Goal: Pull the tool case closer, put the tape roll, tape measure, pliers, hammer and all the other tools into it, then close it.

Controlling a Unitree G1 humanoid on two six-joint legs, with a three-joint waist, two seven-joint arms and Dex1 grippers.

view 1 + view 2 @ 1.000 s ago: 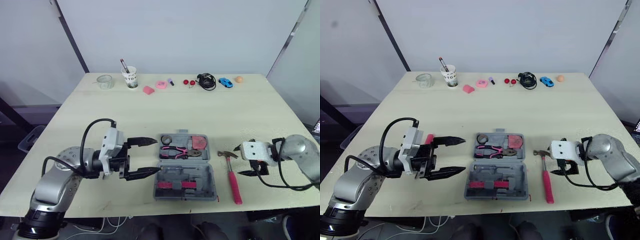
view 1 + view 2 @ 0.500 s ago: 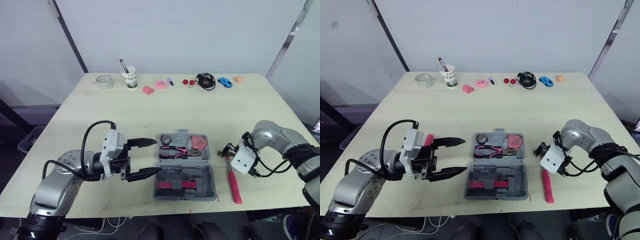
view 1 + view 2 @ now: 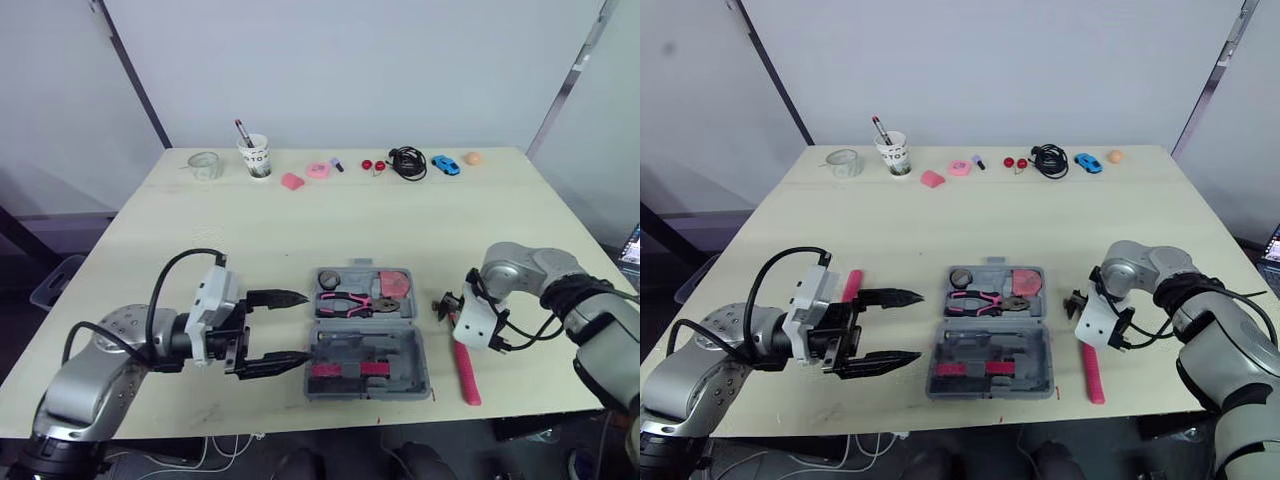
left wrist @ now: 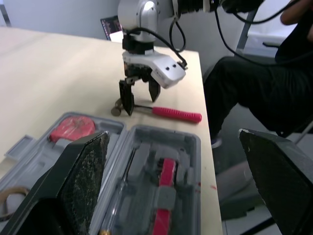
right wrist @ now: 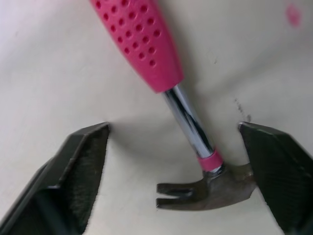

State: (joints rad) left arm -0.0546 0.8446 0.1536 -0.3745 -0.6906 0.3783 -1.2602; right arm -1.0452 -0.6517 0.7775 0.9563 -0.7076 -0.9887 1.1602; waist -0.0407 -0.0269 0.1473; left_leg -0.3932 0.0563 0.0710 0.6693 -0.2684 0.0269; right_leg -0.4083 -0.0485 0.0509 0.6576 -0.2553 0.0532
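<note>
Tool case (image 3: 368, 335) open at the front middle of the tabletop (image 3: 300, 230); hammer (image 3: 463, 362) just right of it.
Right claw (image 4: 140, 98), fingers wide apart, straddles the hammer's shaft by the head, clamping nothing. Left claw (image 3: 300, 327), also spread and empty, hovers just left of the case. The handle's end nears the front edge; bare tabletop lies behind the case.

no text can be read for certain. the white cup (image 3: 259, 158) at the far edge of the table (image 3: 300, 240) carries dark lettering, too small to make out. the grey tool case (image 3: 408, 346) shows no legible label.
</note>
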